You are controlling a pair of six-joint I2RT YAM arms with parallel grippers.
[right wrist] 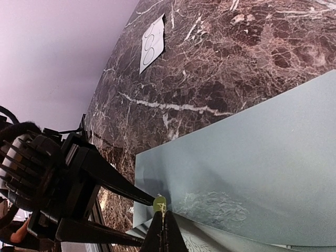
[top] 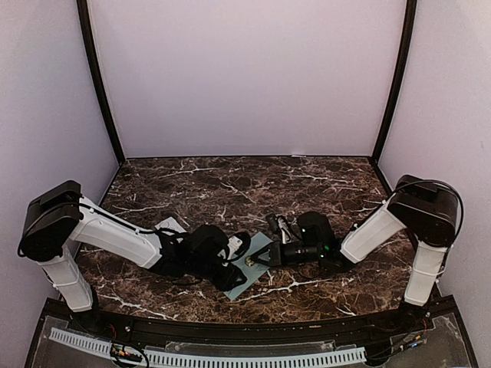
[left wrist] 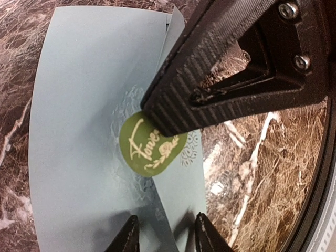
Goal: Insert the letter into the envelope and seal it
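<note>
On marble table (top: 192, 184), envelope (left wrist: 79, 105) beneath tip of closed right pincer (right wrist: 163, 223), left pincer (left wrist: 167, 234) parted.

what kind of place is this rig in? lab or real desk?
Looks like an enclosed robot test booth, not an office: plain lilac walls on three sides, a marble-patterned tabletop, and a slotted cable duct along the front edge.

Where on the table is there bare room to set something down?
Bare: the far half of the table, up to the back wall. Crowded: front centre, where the left gripper and right gripper meet over the envelope; the white strip lies just left.
</note>
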